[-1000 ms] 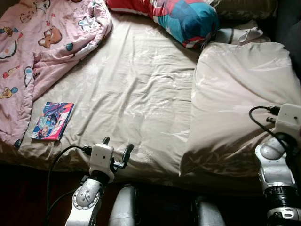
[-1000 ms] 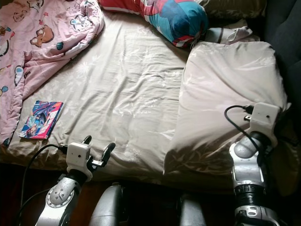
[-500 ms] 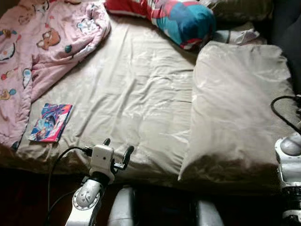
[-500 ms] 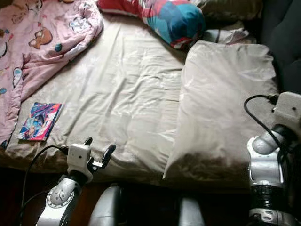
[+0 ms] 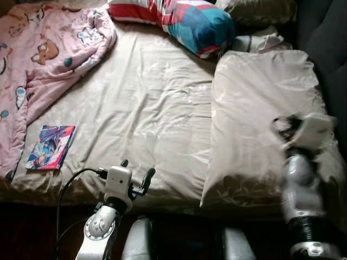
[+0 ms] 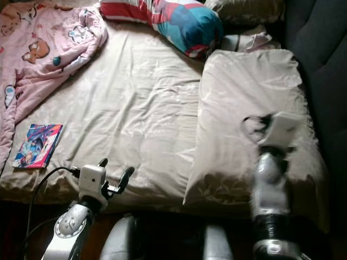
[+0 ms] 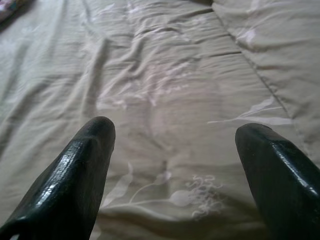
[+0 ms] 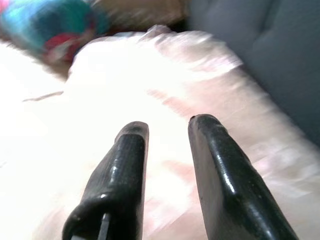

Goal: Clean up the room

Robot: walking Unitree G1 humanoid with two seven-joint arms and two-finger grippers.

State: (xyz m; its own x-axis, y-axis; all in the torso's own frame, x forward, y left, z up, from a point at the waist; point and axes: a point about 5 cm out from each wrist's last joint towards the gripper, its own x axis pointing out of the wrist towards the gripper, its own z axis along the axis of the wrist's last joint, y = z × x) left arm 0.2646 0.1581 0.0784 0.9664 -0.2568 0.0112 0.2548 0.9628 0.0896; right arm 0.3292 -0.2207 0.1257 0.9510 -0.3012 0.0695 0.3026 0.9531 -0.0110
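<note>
A colourful book [image 5: 50, 147] lies on the beige bed sheet [image 5: 141, 108] near the bed's left front corner. A crumpled pink cartoon blanket [image 5: 43, 54] is bunched beside the book at the far left. My left gripper [image 5: 137, 168] hovers open over the front edge of the bed with nothing between its fingers, and only sheet lies ahead of it [image 7: 175, 130]. My right arm [image 5: 303, 135] is blurred over the beige pillow [image 5: 255, 103] on the right. The right gripper [image 8: 167, 125] points along that pillow with a narrow gap and nothing held.
A red, white and blue striped bolster [image 5: 184, 19] lies across the head of the bed, with an olive pillow [image 5: 255, 11] behind it. A dark padded wall [image 5: 325, 32] runs along the right side. The floor in front of the bed is dark.
My right arm has swung inwards from the right edge and now sits over the beige pillow, blurred by motion. The camera has shifted a little. The left gripper has not moved.
</note>
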